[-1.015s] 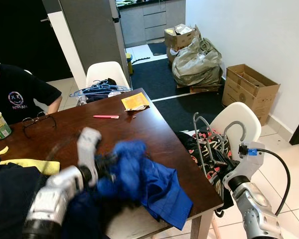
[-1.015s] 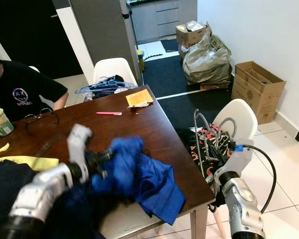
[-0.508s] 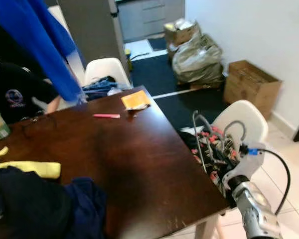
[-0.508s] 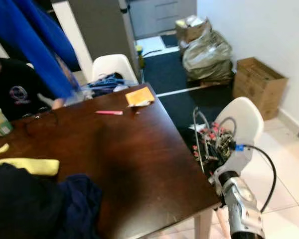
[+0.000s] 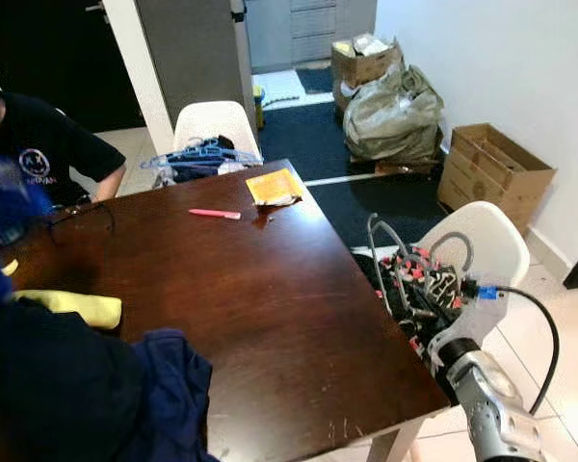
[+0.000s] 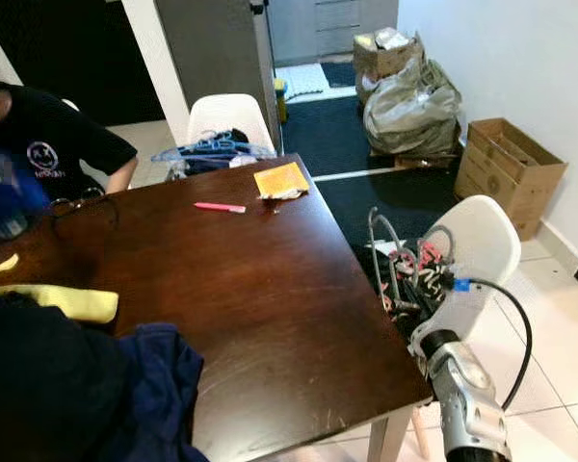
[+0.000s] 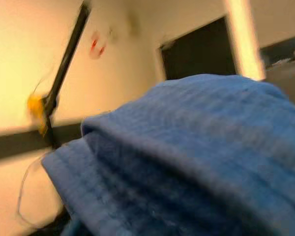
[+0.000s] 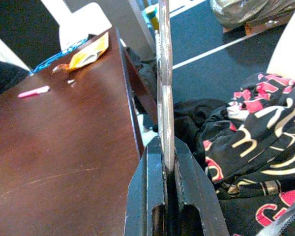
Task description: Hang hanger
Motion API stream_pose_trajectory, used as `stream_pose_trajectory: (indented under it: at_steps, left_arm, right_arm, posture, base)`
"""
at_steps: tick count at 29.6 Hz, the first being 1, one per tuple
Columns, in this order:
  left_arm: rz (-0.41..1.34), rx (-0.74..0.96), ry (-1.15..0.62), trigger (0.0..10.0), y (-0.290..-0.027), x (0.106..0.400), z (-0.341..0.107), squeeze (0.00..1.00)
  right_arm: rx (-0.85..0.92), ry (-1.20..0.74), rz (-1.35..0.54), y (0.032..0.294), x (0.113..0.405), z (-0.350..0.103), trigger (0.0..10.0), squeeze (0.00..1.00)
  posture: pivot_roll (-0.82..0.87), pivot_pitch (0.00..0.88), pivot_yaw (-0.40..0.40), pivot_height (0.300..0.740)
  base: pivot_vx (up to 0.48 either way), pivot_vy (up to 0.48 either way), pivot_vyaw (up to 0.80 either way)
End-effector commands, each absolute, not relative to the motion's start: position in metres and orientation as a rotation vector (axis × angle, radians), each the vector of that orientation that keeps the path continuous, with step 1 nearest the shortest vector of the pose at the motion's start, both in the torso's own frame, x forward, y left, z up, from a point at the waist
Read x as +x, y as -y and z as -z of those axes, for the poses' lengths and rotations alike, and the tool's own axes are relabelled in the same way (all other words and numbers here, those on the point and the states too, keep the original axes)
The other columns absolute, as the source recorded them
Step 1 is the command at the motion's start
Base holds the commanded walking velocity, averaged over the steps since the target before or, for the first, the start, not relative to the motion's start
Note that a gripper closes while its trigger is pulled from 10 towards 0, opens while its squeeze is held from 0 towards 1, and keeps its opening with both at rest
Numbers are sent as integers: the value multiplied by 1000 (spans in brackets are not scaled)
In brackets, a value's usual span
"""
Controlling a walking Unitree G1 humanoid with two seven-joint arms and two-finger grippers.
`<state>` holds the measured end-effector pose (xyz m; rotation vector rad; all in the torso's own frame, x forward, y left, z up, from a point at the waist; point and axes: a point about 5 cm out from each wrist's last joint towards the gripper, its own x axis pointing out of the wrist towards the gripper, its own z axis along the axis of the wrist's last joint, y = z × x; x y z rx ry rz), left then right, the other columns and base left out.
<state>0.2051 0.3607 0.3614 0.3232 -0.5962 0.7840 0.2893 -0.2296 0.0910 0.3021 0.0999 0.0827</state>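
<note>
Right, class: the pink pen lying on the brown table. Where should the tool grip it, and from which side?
Take the pink pen at mid-length, probably from straight above. It lies flat on the table, long and thin, with bare wood either side, so the tool can close across its narrow width.

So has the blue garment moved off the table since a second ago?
Yes. The blue garment lay bunched near the table's front edge; it has been lifted away to the robot's left, past the yellow cloth.

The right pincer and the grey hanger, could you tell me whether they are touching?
Touching. In the right wrist view, the right pincer has its two black fingers closed flat against both sides of the grey hanger, with no gap.
</note>
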Motion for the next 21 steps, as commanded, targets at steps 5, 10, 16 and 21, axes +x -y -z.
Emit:
stream_pose_trajectory:
  at_steps: [5,10,16,21]
  left_arm:
    - [-917,275,475,0,-365,204,-319,0]
    - [-950,239,357,0,-366,205,-284,0]
    - [-910,163,238,0,-352,211,-245,0]
    - [-726,47,71,0,-293,221,-190,0]
  right_arm:
    - [340,-122,-112,224,289,-86,10000,0]
    - [340,-124,-112,225,290,-87,10000,0]
    - [340,-124,-113,225,292,-88,10000,0]
    - [337,-126,-114,225,293,-88,10000,0]
  posture:
    - [36,22,68,740]
    - [36,22,68,740]
    - [35,21,70,740]
    - [34,24,71,740]
  base:
    - [0,0,0]
    - [0,0,0]
    - [0,0,0]
    - [0,0,0]
